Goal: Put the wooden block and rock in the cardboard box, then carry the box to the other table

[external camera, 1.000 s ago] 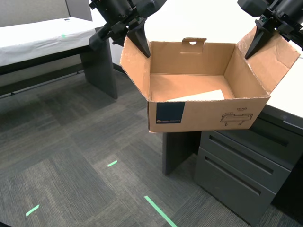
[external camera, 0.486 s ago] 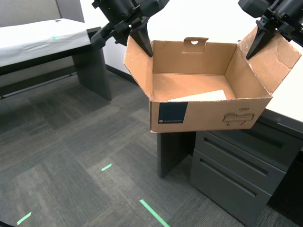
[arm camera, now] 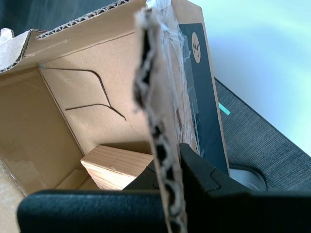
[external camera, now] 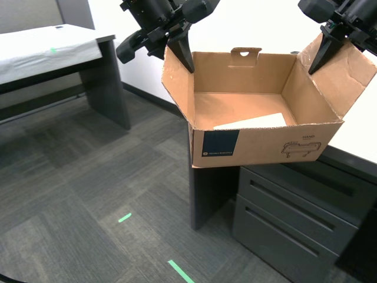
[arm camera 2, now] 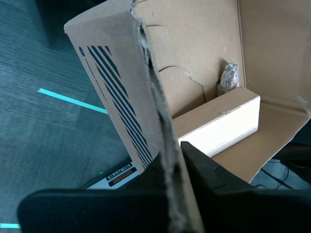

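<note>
My first gripper point(arm camera: 167, 160): clamped on the frayed edge of one side flap, one finger either side of the board.
My second gripper point(arm camera 2: 170, 162): pinched the same way on the torn edge of the opposite side flap, the one with striped print outside.
Arms in the exterior view: one at each upper corner of the box, black fingers pointing down onto the raised flaps; no telling from the wrist views which arm is which.
Cardboard box point(external camera: 259, 144): held in the air by its two flaps, open top, dark blue label facing front, in front of a pale desk point(external camera: 359, 138) and above grey drawers point(external camera: 288, 218).
Wooden block point(arm camera 2: 218, 126): lying flat on the box floor.
Rock point(arm camera 2: 229, 77): inside as well, just beyond the block, touching or nearly so.
Other table point(external camera: 47, 50): white-covered, at the exterior view's left, well apart across grey carpet.
Handling: probably a light box with a modest load; corrugated flaps thin, already ragged, likely to crease or tear under a pull.
Loose load: likely to slide if tipped.
Hold: better low on the flaps, near the fold; level, even carry on both sides.
</note>
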You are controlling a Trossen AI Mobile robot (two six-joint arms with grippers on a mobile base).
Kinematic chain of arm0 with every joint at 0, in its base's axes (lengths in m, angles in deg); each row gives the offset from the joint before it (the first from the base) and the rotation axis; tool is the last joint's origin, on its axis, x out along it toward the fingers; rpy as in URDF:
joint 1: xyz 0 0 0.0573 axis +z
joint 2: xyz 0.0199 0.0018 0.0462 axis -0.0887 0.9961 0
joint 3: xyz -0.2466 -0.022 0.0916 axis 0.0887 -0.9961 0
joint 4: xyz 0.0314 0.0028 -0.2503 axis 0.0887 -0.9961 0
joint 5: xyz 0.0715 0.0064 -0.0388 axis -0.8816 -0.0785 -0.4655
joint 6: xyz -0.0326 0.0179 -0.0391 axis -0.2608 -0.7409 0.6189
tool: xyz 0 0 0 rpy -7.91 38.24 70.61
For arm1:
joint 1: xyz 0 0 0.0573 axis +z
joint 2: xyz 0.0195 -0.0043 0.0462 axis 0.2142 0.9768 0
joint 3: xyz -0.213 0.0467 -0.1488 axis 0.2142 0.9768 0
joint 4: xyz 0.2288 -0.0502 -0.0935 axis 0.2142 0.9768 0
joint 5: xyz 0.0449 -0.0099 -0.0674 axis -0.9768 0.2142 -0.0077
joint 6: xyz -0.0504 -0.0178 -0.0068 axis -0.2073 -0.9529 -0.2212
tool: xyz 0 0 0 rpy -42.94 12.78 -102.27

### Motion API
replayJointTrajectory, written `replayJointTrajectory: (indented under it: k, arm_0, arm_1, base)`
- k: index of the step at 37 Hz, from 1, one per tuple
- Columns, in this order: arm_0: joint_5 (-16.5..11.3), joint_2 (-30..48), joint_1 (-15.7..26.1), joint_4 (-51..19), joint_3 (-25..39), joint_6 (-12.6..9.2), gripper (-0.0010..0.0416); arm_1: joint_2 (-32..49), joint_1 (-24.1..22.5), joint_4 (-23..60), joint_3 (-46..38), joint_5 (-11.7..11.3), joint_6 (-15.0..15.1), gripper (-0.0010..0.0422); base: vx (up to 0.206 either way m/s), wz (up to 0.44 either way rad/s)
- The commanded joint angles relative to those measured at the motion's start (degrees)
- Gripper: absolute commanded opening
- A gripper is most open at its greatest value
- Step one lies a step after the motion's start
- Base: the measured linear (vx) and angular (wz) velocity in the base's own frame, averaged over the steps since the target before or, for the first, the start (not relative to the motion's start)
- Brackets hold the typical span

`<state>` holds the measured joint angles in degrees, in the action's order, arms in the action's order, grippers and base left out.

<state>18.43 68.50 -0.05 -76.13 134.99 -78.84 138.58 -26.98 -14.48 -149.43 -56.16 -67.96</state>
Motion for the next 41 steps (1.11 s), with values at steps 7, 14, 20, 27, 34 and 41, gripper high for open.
replayJointTrajectory:
  k: [7, 14, 20, 27, 34, 41]
  arm_0:
    - [-1.7, -0.2, 5.5, -0.7, -0.3, -3.0, -0.0001]
    - [4.3, -0.4, 11.6, -0.5, -0.5, -11.7, -0.0001]
    - [5.1, -0.4, 13.4, 0.6, -0.5, -15.5, -0.0001]
    - [5.3, -0.4, 13.4, -0.1, -0.4, -15.9, -0.0001]
    - [7.0, -0.4, 13.3, 0.0, -0.4, -15.9, -0.0001]
    - [7.1, -0.4, 13.3, -0.2, -0.5, -15.0, -0.0001]
  arm_1:
    - [0.0, -0.2, 2.3, 0.0, 0.4, 8.5, -0.0001]
    - [-0.1, -0.1, 3.6, 0.0, 1.0, 15.0, -0.0001]
    - [-0.1, -0.1, 3.0, 0.0, 2.4, 16.9, -0.0001]
    - [-0.1, -0.1, 2.7, 0.0, 2.4, 17.6, -0.0001]
    - [-0.1, -0.1, 2.6, 0.0, 2.3, 16.5, -0.0001]
    - [-0.1, -0.1, 2.5, 0.0, 2.3, 13.6, -0.0001]
  base:
    - [0.136, 0.606]
    - [0.147, 0.546]
    - [0.144, 0.372]
    - [0.129, 0.207]
    - [0.117, 0.112]
    - [0.129, 0.014]
